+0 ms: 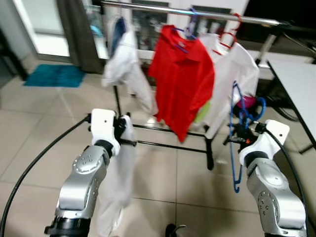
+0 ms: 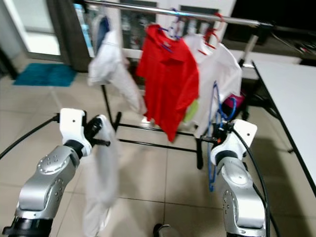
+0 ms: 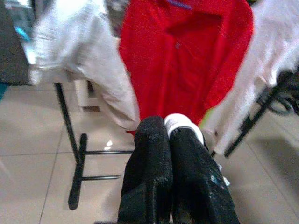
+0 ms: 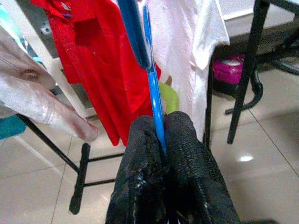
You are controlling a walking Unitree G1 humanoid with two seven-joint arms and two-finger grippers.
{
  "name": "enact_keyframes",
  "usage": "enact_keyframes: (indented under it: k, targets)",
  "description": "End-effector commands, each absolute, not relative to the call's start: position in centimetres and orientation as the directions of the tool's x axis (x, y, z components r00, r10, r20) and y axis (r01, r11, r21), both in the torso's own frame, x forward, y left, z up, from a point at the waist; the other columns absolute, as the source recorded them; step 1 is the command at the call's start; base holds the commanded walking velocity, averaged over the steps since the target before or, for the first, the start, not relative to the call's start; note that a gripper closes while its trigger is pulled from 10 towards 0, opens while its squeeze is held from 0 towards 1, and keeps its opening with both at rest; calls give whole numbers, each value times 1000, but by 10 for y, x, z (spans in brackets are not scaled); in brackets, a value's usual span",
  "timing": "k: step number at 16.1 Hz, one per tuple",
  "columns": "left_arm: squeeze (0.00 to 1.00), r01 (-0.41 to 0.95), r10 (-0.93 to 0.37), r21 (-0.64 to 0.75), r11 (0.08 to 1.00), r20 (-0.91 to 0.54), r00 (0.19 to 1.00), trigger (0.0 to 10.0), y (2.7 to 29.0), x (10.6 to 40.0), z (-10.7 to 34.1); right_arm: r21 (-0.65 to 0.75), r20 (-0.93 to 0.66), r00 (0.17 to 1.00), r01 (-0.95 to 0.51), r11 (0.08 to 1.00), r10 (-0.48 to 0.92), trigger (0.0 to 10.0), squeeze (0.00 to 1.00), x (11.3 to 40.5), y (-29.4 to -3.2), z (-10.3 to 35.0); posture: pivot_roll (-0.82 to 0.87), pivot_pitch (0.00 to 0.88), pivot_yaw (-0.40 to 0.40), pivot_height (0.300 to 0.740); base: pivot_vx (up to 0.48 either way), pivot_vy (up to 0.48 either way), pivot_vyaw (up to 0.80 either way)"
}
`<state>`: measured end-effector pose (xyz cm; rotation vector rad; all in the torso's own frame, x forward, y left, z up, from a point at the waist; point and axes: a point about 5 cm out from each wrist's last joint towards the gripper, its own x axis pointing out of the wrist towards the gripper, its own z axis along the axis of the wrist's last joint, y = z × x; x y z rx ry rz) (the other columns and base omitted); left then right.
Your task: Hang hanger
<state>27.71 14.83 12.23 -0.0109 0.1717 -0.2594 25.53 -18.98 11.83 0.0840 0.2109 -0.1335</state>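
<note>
Your right end effector (image 1: 236, 134) pinches the blue hanger (image 1: 233, 148) on its thin frame, fingers pressed against the plastic in the right wrist view; the hanger is turned on its side in front of the white shirt (image 1: 232, 74) at the right end of the clothes rack (image 1: 197, 14). Your left end effector (image 1: 123, 129) is pressed together on a white garment (image 1: 118, 182), which drapes limply toward the tiled floor (image 1: 39, 113). The hanger looks light, stiff and smooth, so it may pivot or slip in a two-finger pinch; hold it near the neck below the hook. A red polo shirt (image 1: 180, 79) and another white garment (image 1: 123, 64) occupy the rail.
</note>
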Motion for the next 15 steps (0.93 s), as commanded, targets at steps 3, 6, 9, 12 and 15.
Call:
enact_keyframes:
  k: [3,6,9,12,15]
  targets:
    - [0,247,-237,59,967,-139,962,10000,151,282,131,86,-232,967,125,988,-102,10000,0,255,-186,117,18,0,-19,740,0,0,-800]
    - [0,298,-286,71,952,-144,947,10000,142,281,134,48,-208,972,122,991,-110,10000,0,260,-186,120,19,20,-9,740,0,0,-800]
    - [0,297,-284,72,952,-156,946,10000,144,277,132,87,-241,966,117,989,-93,10000,0,256,-183,116,20,13,-31,740,0,0,-800]
    - [0,268,-254,84,960,-153,955,10000,144,281,132,86,-273,960,82,993,-56,10000,0,257,-181,114,25,43,-22,740,0,0,-800]
    - [0,261,-244,73,963,-188,952,10000,148,276,129,64,-295,954,66,996,-45,10000,0,255,-184,115,19,50,-20,740,0,0,-800]
